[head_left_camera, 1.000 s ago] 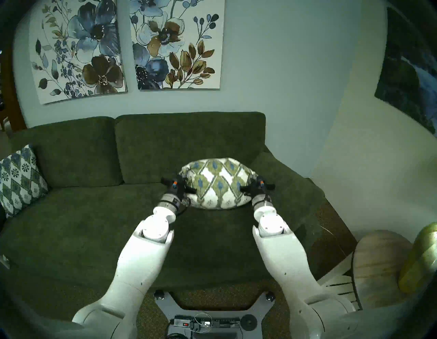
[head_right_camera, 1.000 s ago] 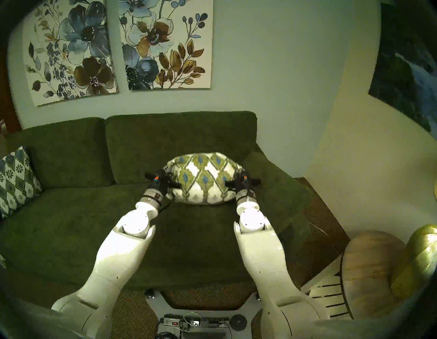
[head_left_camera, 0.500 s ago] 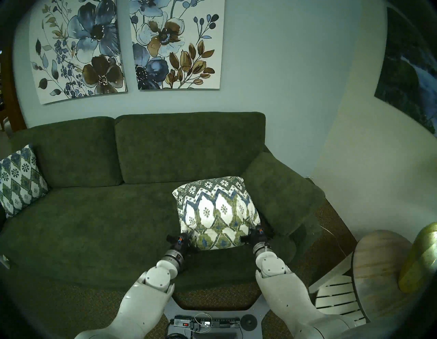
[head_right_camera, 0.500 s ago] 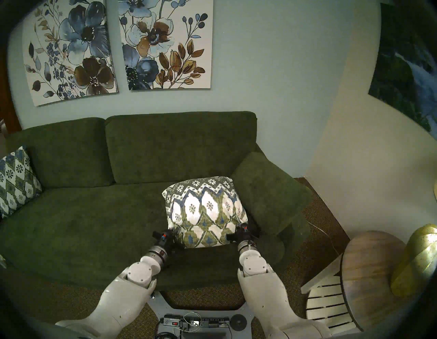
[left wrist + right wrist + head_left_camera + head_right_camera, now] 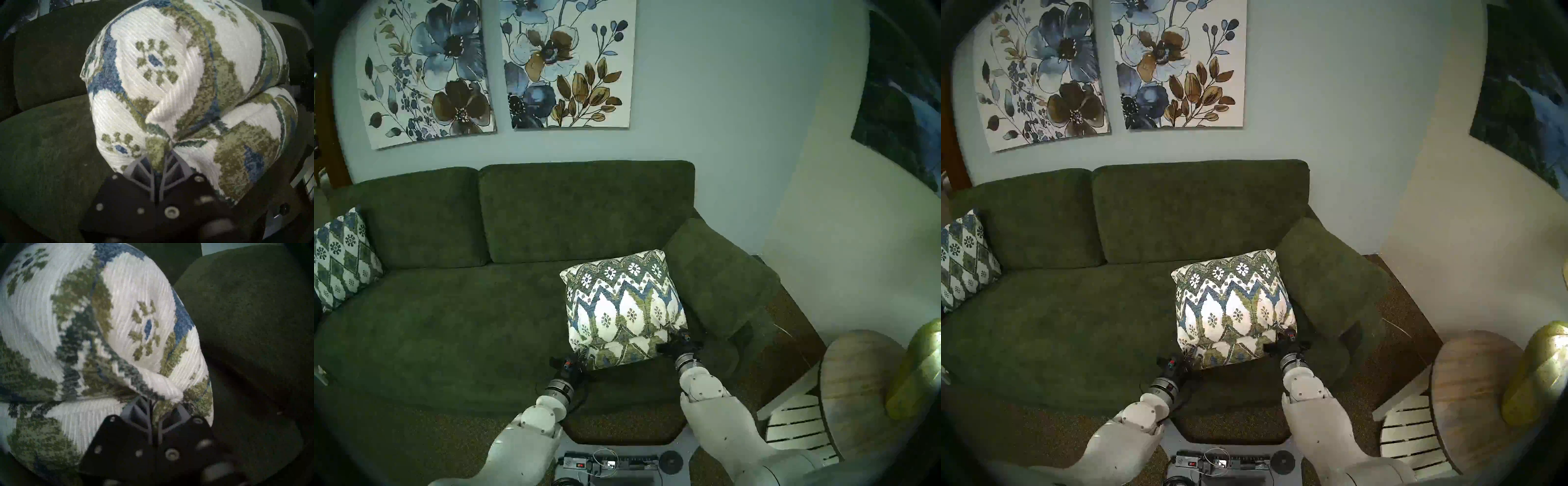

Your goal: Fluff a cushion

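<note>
The cushion (image 5: 622, 305) is a plump square pillow, cream with olive and blue zigzags and flower motifs. It lies tilted over the right part of the sofa seat (image 5: 449, 322), its far edge toward the backrest. My left gripper (image 5: 582, 359) is shut on a pinch of fabric at its near left corner; in the left wrist view the cushion (image 5: 169, 76) bulges above the left gripper (image 5: 159, 157). My right gripper (image 5: 670, 344) is shut on the near right corner, and the right wrist view shows the right gripper (image 5: 153, 402) pinching folded fabric of the cushion (image 5: 85, 327).
The green armrest (image 5: 714, 271) stands just right of the cushion. A second, bluer patterned cushion (image 5: 341, 258) leans at the sofa's far left. A round wooden side table (image 5: 857, 383) with a yellow-green object (image 5: 918, 370) and a white slatted chair (image 5: 795, 427) stand at the right.
Both arms drew back toward me and down, carrying the cushion from high near the backrest to the front of the seat. It swung over, showing its flower-and-zigzag face.
</note>
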Available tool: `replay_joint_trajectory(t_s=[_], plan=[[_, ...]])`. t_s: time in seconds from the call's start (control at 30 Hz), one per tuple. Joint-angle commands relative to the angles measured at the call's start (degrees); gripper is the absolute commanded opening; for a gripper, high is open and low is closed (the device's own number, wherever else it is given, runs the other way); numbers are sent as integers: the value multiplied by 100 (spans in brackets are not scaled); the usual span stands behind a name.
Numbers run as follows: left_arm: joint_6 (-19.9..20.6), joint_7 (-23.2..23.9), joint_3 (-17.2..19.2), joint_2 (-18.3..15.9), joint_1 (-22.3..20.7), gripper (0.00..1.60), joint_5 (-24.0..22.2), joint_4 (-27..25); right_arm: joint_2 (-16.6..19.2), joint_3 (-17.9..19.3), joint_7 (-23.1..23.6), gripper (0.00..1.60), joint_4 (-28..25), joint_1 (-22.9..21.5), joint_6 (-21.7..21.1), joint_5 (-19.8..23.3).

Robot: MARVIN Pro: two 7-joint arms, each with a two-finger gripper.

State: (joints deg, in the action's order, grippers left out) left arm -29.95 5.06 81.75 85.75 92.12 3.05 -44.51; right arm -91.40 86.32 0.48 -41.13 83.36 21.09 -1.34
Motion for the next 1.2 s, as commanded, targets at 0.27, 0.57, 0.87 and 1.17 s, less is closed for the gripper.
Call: replay_joint_trajectory(t_s=[0.27, 0.57, 0.87, 1.17], plan=[[-1708, -974, 160, -2, -239, 160, 365, 896, 145, 6, 26, 160, -877, 502, 899, -32], [-1928, -1084, 241, -85, -246, 160, 441, 895, 156, 28, 88, 160, -1554, 457, 1566, 27], [-2021, -1116, 292, -78, -393, 160, 487, 937, 24, -327, 450, 160, -2100, 741, 1891, 7], [-2052, -1167, 296, -10, -530, 160, 496, 1026, 262, -1112, 810, 160, -2666, 1569, 1412, 38]])
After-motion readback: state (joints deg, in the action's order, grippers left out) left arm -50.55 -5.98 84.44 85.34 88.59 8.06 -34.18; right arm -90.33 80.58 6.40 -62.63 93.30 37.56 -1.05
